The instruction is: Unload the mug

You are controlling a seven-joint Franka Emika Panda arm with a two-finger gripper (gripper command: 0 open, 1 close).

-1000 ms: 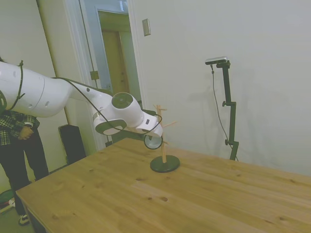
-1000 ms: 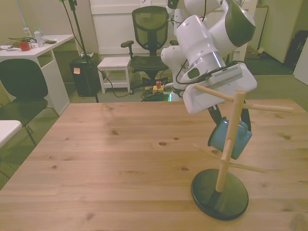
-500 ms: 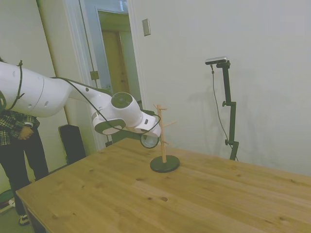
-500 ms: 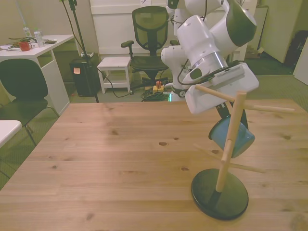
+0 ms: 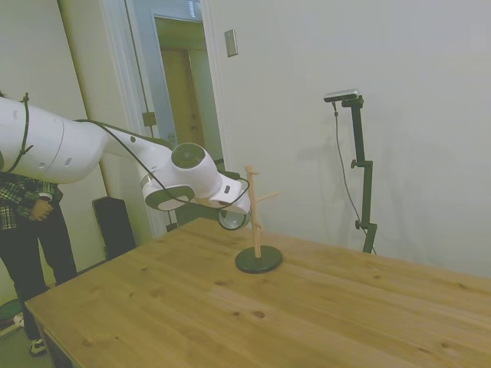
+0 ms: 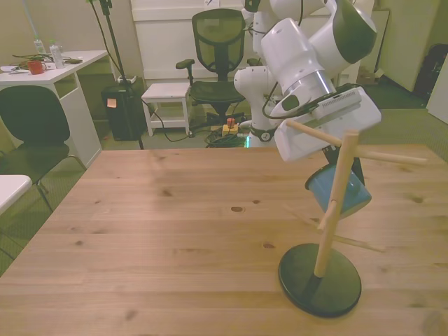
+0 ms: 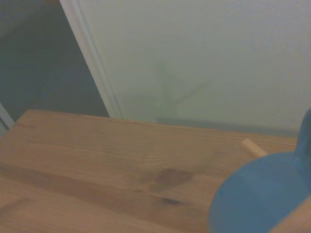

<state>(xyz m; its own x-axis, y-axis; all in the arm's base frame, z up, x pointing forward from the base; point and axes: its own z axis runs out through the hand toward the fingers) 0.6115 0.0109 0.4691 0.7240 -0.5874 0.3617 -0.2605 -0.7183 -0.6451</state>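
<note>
The mug (image 6: 341, 194) is blue-grey and hangs tilted in the air just behind the wooden mug tree's post (image 6: 333, 210). My gripper (image 6: 341, 180) comes down from above and is shut on it. In the side view the mug (image 5: 232, 220) shows its white inside, close against the post (image 5: 254, 215) on the arm's side, with the gripper (image 5: 229, 210) over it. The wrist view has the mug (image 7: 260, 196) blurred up close, a peg tip (image 7: 252, 147) beside it. Whether the handle still hooks a peg is hidden.
The tree's dark round base (image 6: 320, 281) stands near the table's front edge on the front view's right, with pegs (image 6: 392, 157) sticking out sideways. A person (image 5: 23, 222) stands beyond the table's end by the doorway. A chair (image 6: 220, 49) and a desk (image 6: 52, 66) are behind the table.
The gripper has drawn the mug a little up and away from the tree's post, toward the arm's side. The tree has shifted slightly toward the arm.
</note>
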